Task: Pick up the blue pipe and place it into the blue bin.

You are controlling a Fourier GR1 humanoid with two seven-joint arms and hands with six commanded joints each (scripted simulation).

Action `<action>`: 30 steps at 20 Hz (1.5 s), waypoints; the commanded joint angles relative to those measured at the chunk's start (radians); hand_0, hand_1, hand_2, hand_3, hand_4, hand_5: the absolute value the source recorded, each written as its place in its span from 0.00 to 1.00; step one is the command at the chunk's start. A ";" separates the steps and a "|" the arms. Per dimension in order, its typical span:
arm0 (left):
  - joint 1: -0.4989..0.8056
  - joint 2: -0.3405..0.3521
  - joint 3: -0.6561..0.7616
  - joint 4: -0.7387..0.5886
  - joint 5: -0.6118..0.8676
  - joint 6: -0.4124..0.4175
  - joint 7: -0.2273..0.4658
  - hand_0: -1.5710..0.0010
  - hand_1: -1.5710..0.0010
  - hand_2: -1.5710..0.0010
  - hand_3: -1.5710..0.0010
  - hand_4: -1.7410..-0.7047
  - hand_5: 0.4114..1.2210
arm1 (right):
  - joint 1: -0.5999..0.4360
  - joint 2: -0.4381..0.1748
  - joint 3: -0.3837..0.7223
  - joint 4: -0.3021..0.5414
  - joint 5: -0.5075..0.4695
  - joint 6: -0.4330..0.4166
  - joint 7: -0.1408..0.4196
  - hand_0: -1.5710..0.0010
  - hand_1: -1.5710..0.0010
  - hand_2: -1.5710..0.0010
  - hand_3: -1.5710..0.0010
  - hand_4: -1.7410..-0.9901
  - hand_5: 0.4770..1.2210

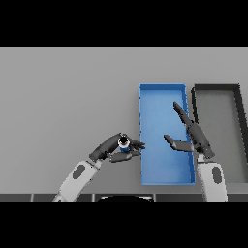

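Observation:
The blue pipe is a short tube with its ring-shaped end facing up, held in my left hand just left of the blue bin. My left hand's fingers and thumb are curled round the pipe and pinch it, with the fingertips reaching the bin's left wall. My right hand is open over the blue bin, fingers straight and thumb spread, holding nothing. The bin is a long blue rectangular tray right of the middle.
A dark grey bin stands right beside the blue bin on its right. The grey table stretches wide to the left and behind.

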 commanded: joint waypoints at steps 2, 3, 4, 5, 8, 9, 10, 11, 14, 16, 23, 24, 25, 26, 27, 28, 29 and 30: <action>-0.005 -0.010 0.002 0.005 -0.012 -0.004 0.014 0.00 0.00 0.00 0.00 0.26 1.00 | -0.038 -0.047 0.018 -0.073 -0.055 0.058 0.079 1.00 1.00 0.99 1.00 0.77 0.15; -0.005 -0.008 0.010 0.002 -0.013 -0.005 0.017 0.00 0.00 0.00 0.00 0.26 1.00 | -0.048 -0.074 0.022 -0.100 -0.100 0.094 0.122 1.00 1.00 0.99 1.00 0.76 0.14; -0.004 -0.012 0.012 0.004 -0.018 -0.006 0.020 0.00 0.00 0.00 0.00 0.26 1.00 | -0.051 -0.106 0.029 -0.137 -0.131 0.127 0.152 1.00 1.00 0.99 1.00 0.75 0.12; -0.004 -0.011 0.017 0.004 -0.020 -0.012 0.020 0.00 0.00 0.00 0.00 0.26 1.00 | -0.081 -0.123 0.048 -0.169 -0.153 0.146 0.190 1.00 1.00 1.00 1.00 0.74 0.10; 0.008 -0.017 0.013 -0.021 -0.032 -0.024 0.032 0.00 0.00 0.00 0.00 0.26 1.00 | -0.131 -0.162 0.102 -0.227 -0.166 0.200 0.237 1.00 1.00 1.00 1.00 0.69 0.08; 0.011 -0.022 0.013 -0.022 -0.039 -0.023 0.033 0.00 0.00 0.00 0.00 0.26 1.00 | -0.155 -0.167 0.120 -0.246 -0.185 0.209 0.267 1.00 1.00 1.00 1.00 0.68 0.07; 0.009 -0.025 0.018 -0.011 -0.047 -0.026 0.024 0.00 0.00 0.00 0.00 0.26 1.00 | -0.170 -0.169 0.137 -0.247 -0.188 0.223 0.279 1.00 1.00 1.00 1.00 0.66 0.07; 0.015 -0.028 0.020 -0.017 -0.048 -0.030 0.026 0.00 0.00 0.00 0.00 0.26 1.00 | -0.187 -0.169 0.152 -0.254 -0.197 0.229 0.302 1.00 1.00 1.00 1.00 0.65 0.06; 0.001 -0.041 0.033 -0.001 -0.060 -0.041 0.035 0.00 0.00 0.00 0.00 0.26 1.00 | -0.231 -0.155 0.198 -0.262 -0.234 0.238 0.379 1.00 1.00 1.00 1.00 0.67 0.06; 0.004 -0.057 0.027 -0.011 -0.066 -0.050 0.040 0.00 0.00 0.00 0.00 0.26 1.00 | -0.270 -0.130 0.230 -0.233 -0.268 0.257 0.421 1.00 1.00 1.00 1.00 0.68 0.07; 0.016 -0.066 0.055 -0.003 -0.049 -0.118 0.017 0.00 0.00 0.00 0.00 0.26 1.00 | -0.412 -0.037 0.326 -0.137 -0.259 0.302 0.491 1.00 1.00 1.00 1.00 0.73 0.05; 0.017 -0.072 0.059 0.004 -0.048 -0.123 0.027 0.00 0.00 0.00 0.00 0.26 1.00 | -0.429 -0.029 0.326 -0.115 -0.270 0.311 0.495 1.00 1.00 1.00 1.00 0.72 0.05; 0.015 -0.077 0.064 0.008 -0.044 -0.134 0.040 0.00 0.00 0.00 0.00 0.27 1.00 | -0.448 -0.011 0.339 -0.104 -0.263 0.313 0.502 1.00 1.00 1.00 1.00 0.71 0.05; -0.002 -0.086 0.070 0.026 -0.058 -0.135 0.026 0.00 0.00 0.00 0.00 0.28 1.00 | -0.448 0.000 0.351 -0.090 -0.254 0.319 0.500 1.00 0.99 0.99 1.00 0.70 0.05; 0.006 -0.074 0.081 0.017 -0.062 -0.140 0.005 0.00 0.00 0.00 0.00 0.27 1.00 | -0.460 0.009 0.362 -0.072 -0.249 0.330 0.503 1.00 0.98 0.96 1.00 0.70 0.05; 0.011 -0.081 0.082 0.025 -0.060 -0.148 0.004 0.00 0.00 0.00 0.00 0.27 1.00 | -0.463 0.014 0.364 -0.066 -0.252 0.335 0.504 0.98 0.93 0.92 0.97 0.69 0.05; 0.016 -0.083 0.085 0.020 -0.067 -0.142 0.024 0.00 0.00 0.00 0.00 0.22 1.00 | -0.474 0.025 0.370 -0.049 -0.250 0.340 0.507 0.89 0.85 0.84 0.91 0.65 0.06; 0.013 -0.086 0.091 0.018 -0.060 -0.144 0.040 0.00 0.00 0.02 0.17 0.17 1.00 | -0.489 0.032 0.372 -0.044 -0.253 0.342 0.521 0.75 0.72 0.73 0.80 0.58 0.06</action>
